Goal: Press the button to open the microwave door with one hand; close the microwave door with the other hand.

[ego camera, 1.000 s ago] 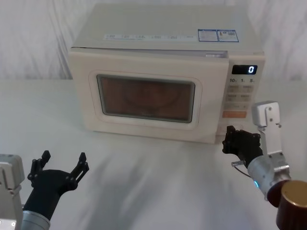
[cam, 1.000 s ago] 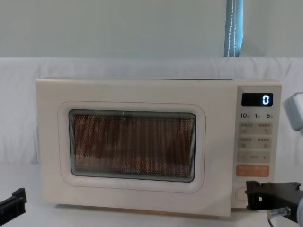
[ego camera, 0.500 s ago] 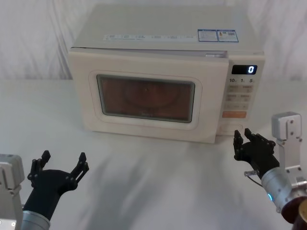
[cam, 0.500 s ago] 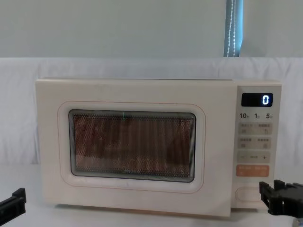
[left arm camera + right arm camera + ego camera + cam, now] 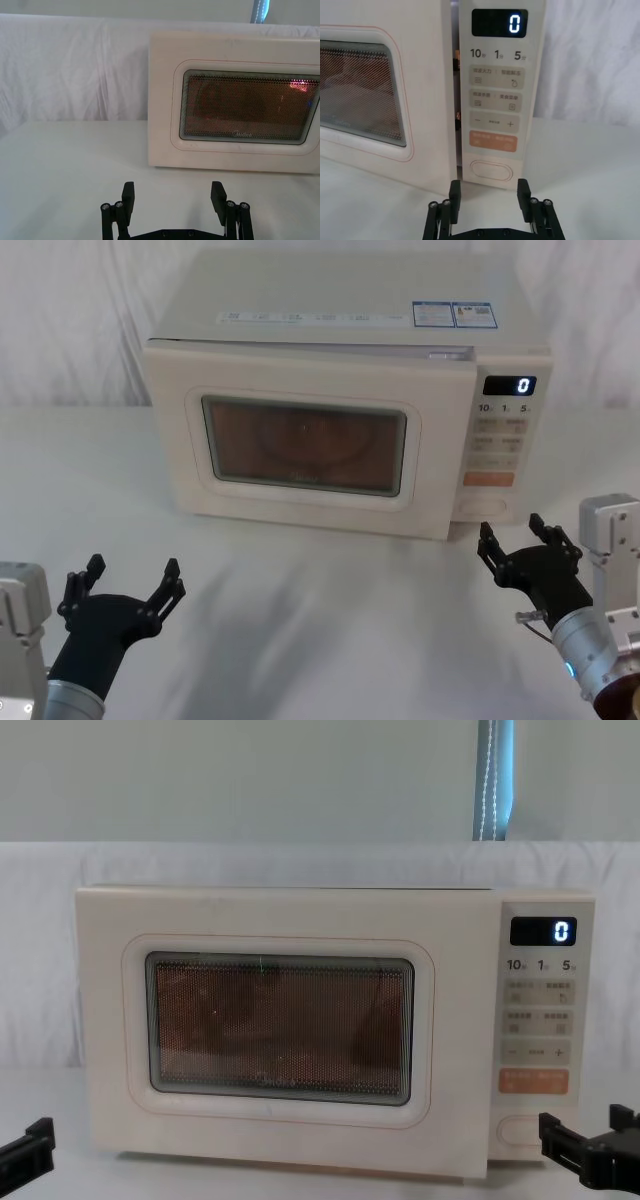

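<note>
The cream microwave door (image 5: 440, 440) with its dark window stands slightly ajar: a thin gap shows between the microwave door (image 5: 425, 75) and the control panel. The wide pill-shaped button (image 5: 491, 169) sits at the bottom of that panel, below the orange key. My right gripper (image 5: 515, 537) is open and empty, hovering just in front of the button (image 5: 483, 507) without touching it; the right gripper (image 5: 585, 1125) shows low beside the button (image 5: 520, 1130). My left gripper (image 5: 133, 570) is open and empty near the table's front left, well short of the door (image 5: 162, 100).
The microwave stands on a white-draped table (image 5: 330, 600) with white cloth hanging behind. The digital display (image 5: 499, 23) reads 0. Bare tabletop lies between both grippers and the microwave front.
My right gripper has pulled back from the button toward me and to the right, and its fingers have spread open. The left gripper and the door have not visibly moved.
</note>
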